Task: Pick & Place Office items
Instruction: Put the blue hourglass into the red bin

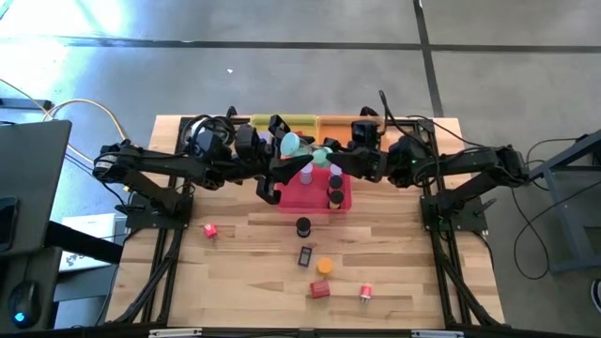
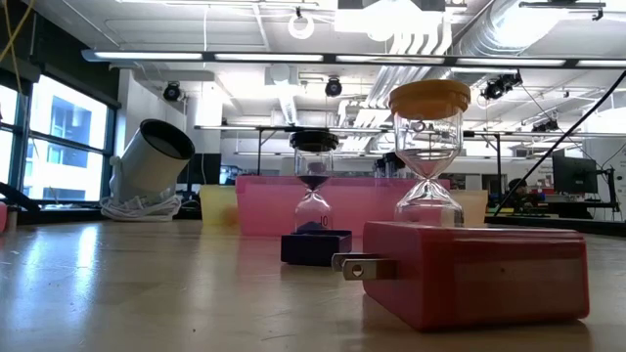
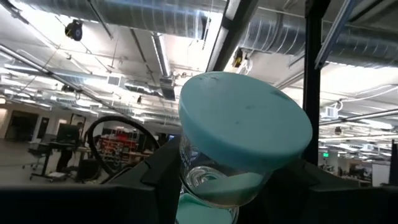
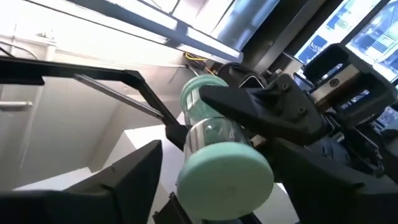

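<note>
Held above the pink tray (image 1: 346,201) at the tabletop's far side, the teal-capped sand timer (image 3: 239,146) looks light, its glass waist fragile and slippery, so the left gripper (image 1: 299,150) clamps it while the right gripper (image 1: 324,158) meets it, grip unclear.

teal-capped hourglass (image 3: 239,134), orange-capped hourglass (image 2: 428,147), black-capped hourglass (image 2: 314,186), red block (image 2: 474,274), pink tray (image 1: 317,195)
</note>
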{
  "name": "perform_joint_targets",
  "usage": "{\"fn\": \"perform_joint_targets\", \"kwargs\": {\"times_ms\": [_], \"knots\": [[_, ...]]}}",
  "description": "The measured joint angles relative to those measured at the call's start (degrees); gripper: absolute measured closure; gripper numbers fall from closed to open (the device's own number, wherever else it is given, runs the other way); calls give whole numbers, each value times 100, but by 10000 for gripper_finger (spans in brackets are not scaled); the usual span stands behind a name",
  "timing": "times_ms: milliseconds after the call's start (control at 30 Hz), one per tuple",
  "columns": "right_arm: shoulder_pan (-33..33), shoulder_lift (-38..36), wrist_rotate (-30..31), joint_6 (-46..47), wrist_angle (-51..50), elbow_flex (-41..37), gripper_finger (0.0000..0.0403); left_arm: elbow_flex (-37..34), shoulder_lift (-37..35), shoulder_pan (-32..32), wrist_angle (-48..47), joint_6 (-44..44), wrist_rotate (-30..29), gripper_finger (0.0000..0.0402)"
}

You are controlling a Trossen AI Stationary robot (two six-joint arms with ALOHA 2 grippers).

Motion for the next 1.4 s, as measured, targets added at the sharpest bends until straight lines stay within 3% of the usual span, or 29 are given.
{"fn": "perform_joint_targets", "kwargs": {"times_ms": [233,933,1300,1400], "knots": [[-1,0,85,-87,-50,0,141,-2,0,21,13,66,-129,238],[-1,0,-113,-404,-100,1,145,-2,-2,108,0,-177,-134,238],[-6,0,-125,-462,-222,2,213,-4,-2,170,-54,-368,-66,238],[-6,0,-168,-579,-226,0,216,-4,-2,173,-55,-349,-46,238]]}}
